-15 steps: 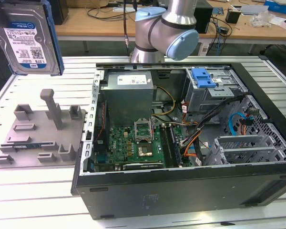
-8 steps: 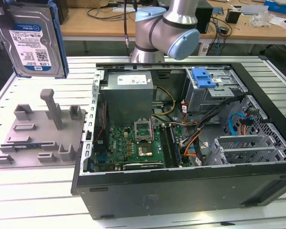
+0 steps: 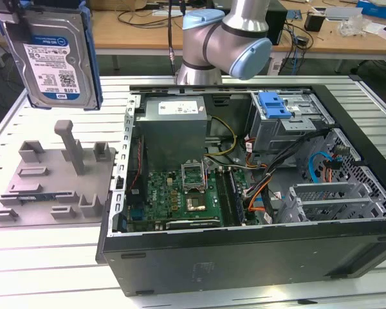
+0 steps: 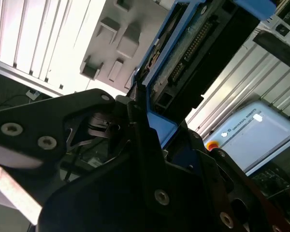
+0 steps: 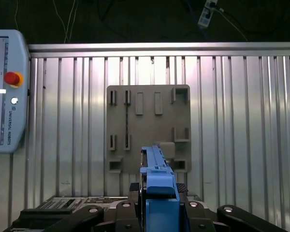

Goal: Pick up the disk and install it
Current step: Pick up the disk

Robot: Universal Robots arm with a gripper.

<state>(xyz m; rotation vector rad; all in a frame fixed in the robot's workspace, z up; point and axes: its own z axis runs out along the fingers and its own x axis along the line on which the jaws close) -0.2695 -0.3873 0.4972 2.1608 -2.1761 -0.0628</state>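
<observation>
Fingers [image 5: 134, 188]: we log them clamped on the disk [image 5: 157, 180], one on each side of its blue carrier frame, as the first wrist view shows. The gripper [image 5: 158, 189] presents the piece edge-on to that camera.

Disk, location: in the exterior view it hangs in the air at ten to eleven o'clock. Its label faces the camera, it stands nearly upright with a slight tilt, and it touches nothing but the fingers.

Grey fixture plate [image 3: 51, 187]: lies flat on the slatted table [image 3: 45, 257] at six o'clock of the disk and well apart from it. Its slots and posts stand vacant, save for a thin board in one pair of slots.

Computer case [image 3: 244, 270]: open on its side, at three o'clock of the fixture plate. We count inside it a grey power supply [image 3: 174, 122] toward eleven o'clock, a silver drive cage [image 3: 296, 125] with a blue tab [image 3: 273, 105] toward one o'clock, and loose cables [image 3: 270, 187] near the middle.

Robot arm [image 3: 225, 35]: at twelve o'clock of the case.

Teach pendant [image 5: 7, 92]: rests on the table beside the fixture plate.

Step in hand, our judgement: the disk has been picked up and is being carried, not yet installed.

Handling notes: we would keep the squeeze on the plastic frame, not the metal body. We would hold the tilt steady so the connector edge, seen in the second wrist view, strikes nothing. We would also keep the disk high enough to clear the case wall and stay off the cables.
</observation>
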